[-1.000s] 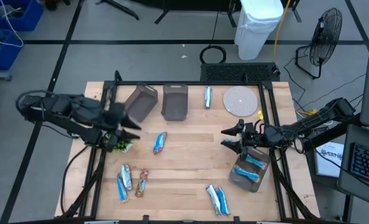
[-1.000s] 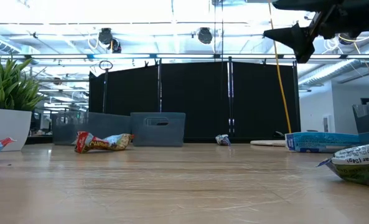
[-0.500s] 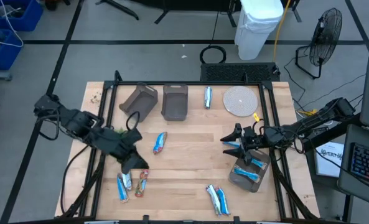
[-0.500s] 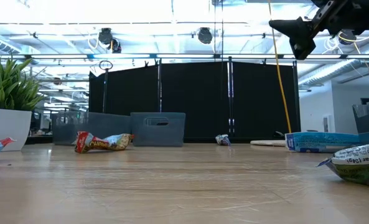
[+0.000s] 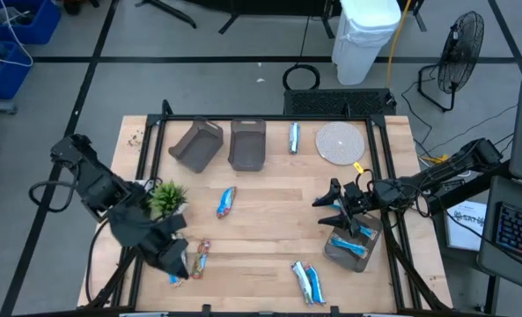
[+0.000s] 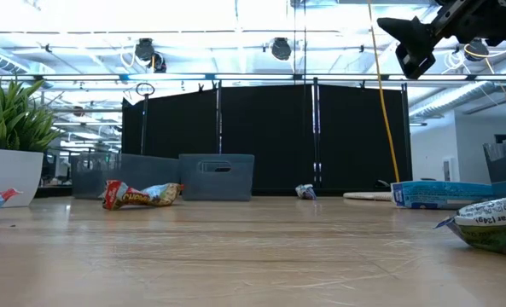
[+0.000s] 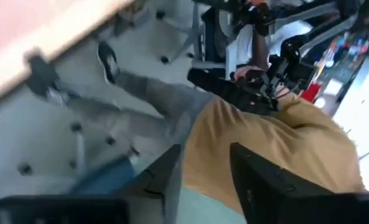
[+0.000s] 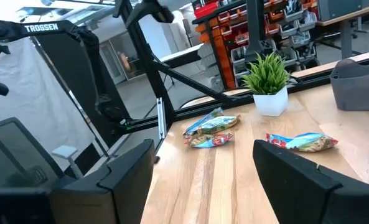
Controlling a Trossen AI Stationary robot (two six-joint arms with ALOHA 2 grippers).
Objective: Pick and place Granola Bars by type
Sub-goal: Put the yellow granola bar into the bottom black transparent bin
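Observation:
Granola bars lie scattered on the wooden table: one mid-table, one at the far edge, a red one near left, two near right, and some in the right bin. My left gripper hovers over the near-left bars, partly hiding one. In its wrist view the left gripper shows a gap with nothing in it. My right gripper hangs open and empty in the air beside the right bin, and the right gripper faces the bars across the table.
Two grey bins stand at the far edge beside a round mat. A small potted plant stands at the left. A person in tan clothing is beyond the table's near-left side.
My left gripper has swung from beside the far-left bin, past the plant, toward the near edge and now hangs over the near-left bars; its wrist has rolled on the way. The plant now stands uncovered. My right gripper has turned a little in place.

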